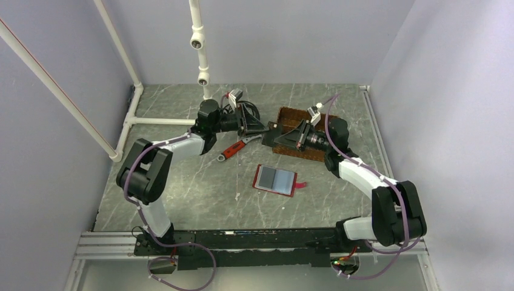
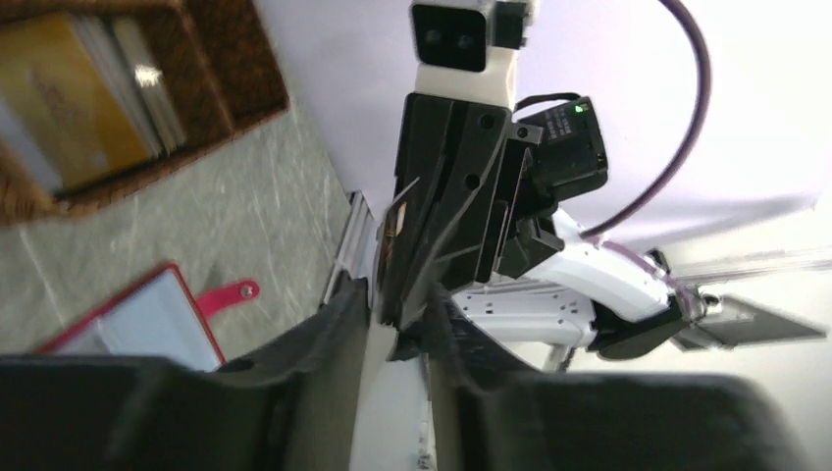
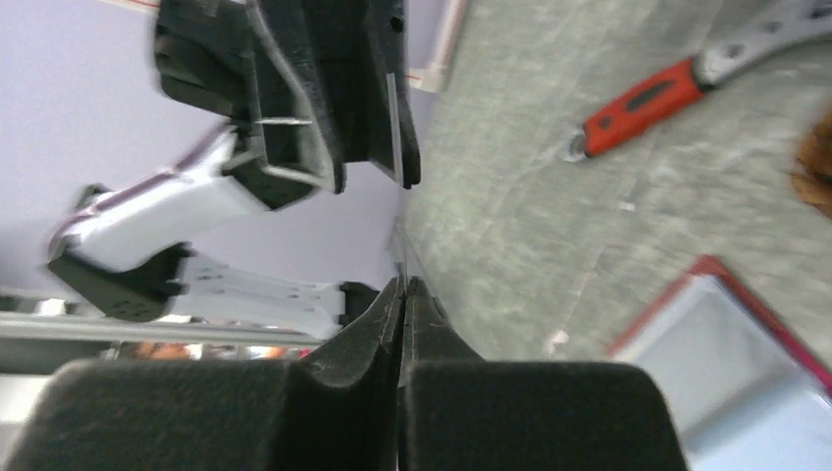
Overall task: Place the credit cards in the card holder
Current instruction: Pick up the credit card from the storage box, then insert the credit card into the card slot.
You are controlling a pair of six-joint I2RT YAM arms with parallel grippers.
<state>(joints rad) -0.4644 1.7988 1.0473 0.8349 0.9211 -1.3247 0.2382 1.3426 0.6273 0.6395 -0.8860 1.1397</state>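
The card holder (image 1: 276,180) lies open on the table in the middle, dark red, with pale blue-grey plastic sleeves and its red snap tab (image 1: 301,183) pointing right. It also shows in the left wrist view (image 2: 147,319) and the right wrist view (image 3: 736,363). My right gripper (image 1: 277,136) is shut on a thin credit card (image 3: 392,128) seen edge-on, held in the air. My left gripper (image 1: 265,128) faces it tip to tip, slightly open, its fingers (image 2: 348,324) on either side of the card's far end (image 2: 390,235). The card's colour is hard to tell.
A brown wicker basket (image 1: 297,118) sits behind the right gripper; it holds several more cards, one orange (image 2: 78,98). A red-handled wrench (image 1: 233,150) lies left of the wallet. A white pipe frame (image 1: 136,115) stands at the back left.
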